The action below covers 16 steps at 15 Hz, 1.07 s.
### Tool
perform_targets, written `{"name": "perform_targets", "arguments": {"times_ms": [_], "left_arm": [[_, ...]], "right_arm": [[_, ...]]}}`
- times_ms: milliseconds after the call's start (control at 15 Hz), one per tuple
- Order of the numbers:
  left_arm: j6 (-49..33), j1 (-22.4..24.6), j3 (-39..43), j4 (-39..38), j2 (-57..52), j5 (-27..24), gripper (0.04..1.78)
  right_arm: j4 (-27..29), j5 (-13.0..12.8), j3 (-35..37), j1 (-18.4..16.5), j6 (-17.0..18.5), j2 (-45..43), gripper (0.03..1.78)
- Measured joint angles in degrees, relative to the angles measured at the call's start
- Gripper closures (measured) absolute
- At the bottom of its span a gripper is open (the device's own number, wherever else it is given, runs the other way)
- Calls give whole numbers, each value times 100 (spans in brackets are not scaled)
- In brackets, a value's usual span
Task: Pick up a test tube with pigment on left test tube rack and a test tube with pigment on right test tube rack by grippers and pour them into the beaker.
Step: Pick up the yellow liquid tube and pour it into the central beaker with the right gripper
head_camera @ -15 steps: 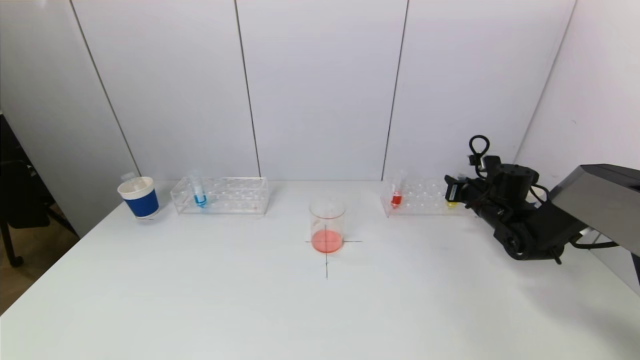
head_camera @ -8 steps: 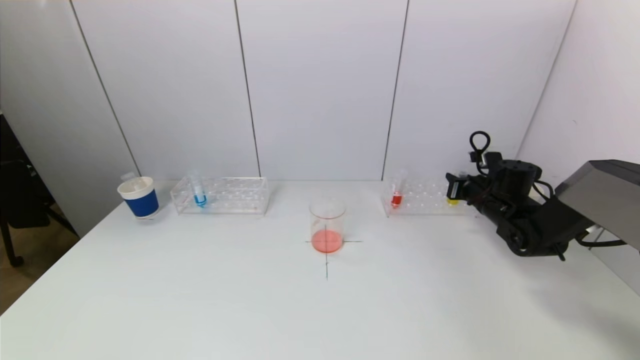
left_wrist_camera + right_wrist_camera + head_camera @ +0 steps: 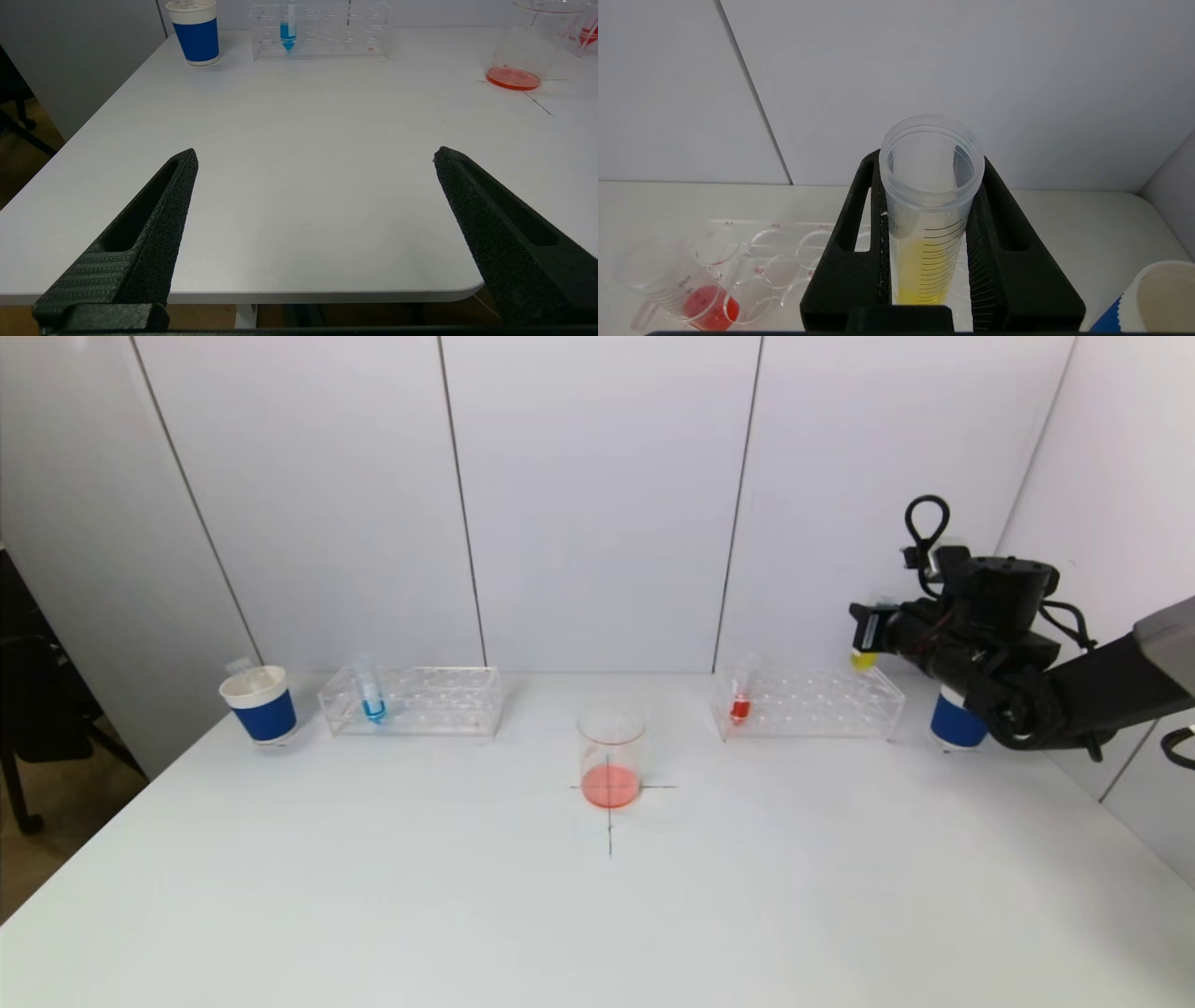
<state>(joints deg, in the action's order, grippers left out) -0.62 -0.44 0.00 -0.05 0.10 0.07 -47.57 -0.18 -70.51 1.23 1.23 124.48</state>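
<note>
My left gripper (image 3: 315,158) is hanging well above the table at the near table (image 3: 597,915) edge, jaws spread wide on nothing. Farther in, the beaker (image 3: 611,756) is standing on the cross mark with red liquid at its bottom. My right gripper (image 3: 927,247) is gripping the yellow test tube (image 3: 930,210) upright between both fingers, raised above the right rack (image 3: 808,702), where a red tube (image 3: 740,695) is sitting. Across the table, the blue tube (image 3: 372,695) is sitting in the left rack (image 3: 411,700).

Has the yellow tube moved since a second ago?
Yes. The yellow tube, clamped in the right gripper, has risen out of the right rack and now hangs above its far right end.
</note>
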Motion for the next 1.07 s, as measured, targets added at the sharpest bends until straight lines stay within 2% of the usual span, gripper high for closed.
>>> {"name": "perform_targets", "arguments": {"times_ms": [400, 733, 867, 933, 1067], "left_arm": [[2, 0, 0, -2, 0, 0, 6], [0, 0, 0, -2, 0, -2, 6], [2, 0, 0, -2, 0, 0, 6], [5, 0, 0, -2, 0, -2, 6], [2, 0, 0, -2, 0, 0, 6]], "right_arm": [[1998, 5, -1513, 119, -101, -764, 130], [4024, 48, -3569, 386, -207, -794, 130], [4600, 189, -4070, 651, -594, -634, 130], [4673, 313, -4134, 813, -853, -555, 130], [4667, 696, -4156, 1111, -1087, -414, 130]]}}
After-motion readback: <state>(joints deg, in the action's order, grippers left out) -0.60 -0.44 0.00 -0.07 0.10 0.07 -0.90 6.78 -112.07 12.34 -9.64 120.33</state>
